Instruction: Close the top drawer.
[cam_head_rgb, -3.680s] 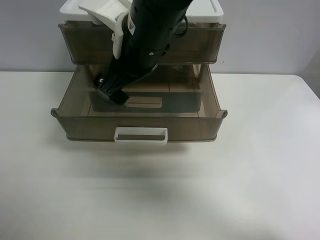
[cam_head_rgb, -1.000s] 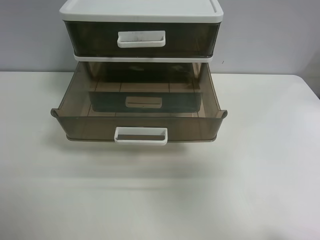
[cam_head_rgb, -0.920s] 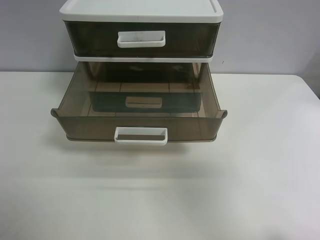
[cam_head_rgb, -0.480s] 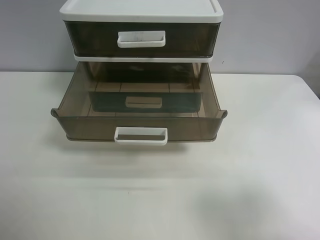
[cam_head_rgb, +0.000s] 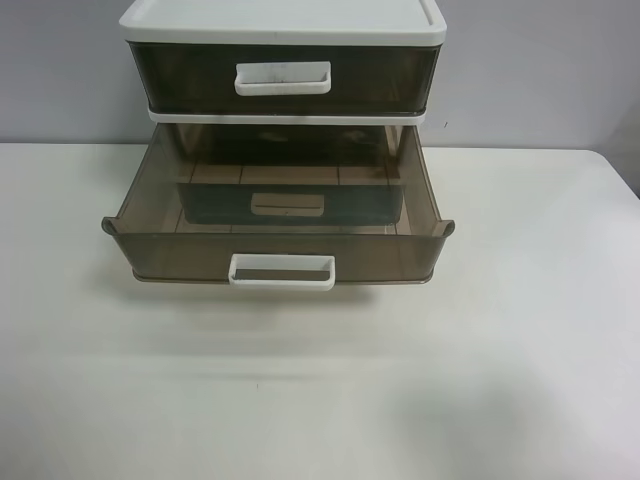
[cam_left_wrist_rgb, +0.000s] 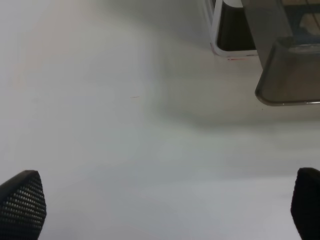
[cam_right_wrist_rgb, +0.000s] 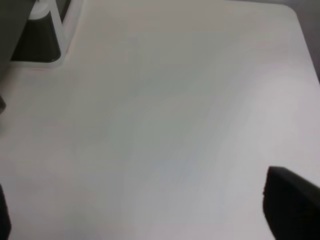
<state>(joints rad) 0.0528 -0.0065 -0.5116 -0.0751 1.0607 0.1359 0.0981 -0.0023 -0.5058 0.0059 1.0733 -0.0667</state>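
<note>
The top drawer (cam_head_rgb: 380, 80), smoky brown with a scuffed white loop handle (cam_head_rgb: 282, 77), sits pushed in flush under the cabinet's white lid (cam_head_rgb: 282, 20). No arm or gripper shows in the exterior high view. In the left wrist view, my left gripper (cam_left_wrist_rgb: 164, 210) is open and empty over bare table, its fingertips (cam_left_wrist_rgb: 20, 205) wide apart and away from the cabinet. In the right wrist view, my right gripper (cam_right_wrist_rgb: 147, 212) is open and empty, with a dark fingertip (cam_right_wrist_rgb: 290, 200) at each side edge of the frame.
The lower brown drawer (cam_head_rgb: 180, 255) with a clean white handle (cam_head_rgb: 282, 271) stands pulled far out over the white table (cam_head_rgb: 520, 350). Its corner (cam_left_wrist_rgb: 292, 75) and the cabinet base (cam_left_wrist_rgb: 232, 37) show in the left wrist view. The cabinet base (cam_right_wrist_rgb: 40, 42) also shows in the right wrist view.
Earlier a black arm reached over the cabinet and the top drawer stuck out. Now the arm is out of the exterior high view and the drawer is flush. Nothing moved in the last second.
</note>
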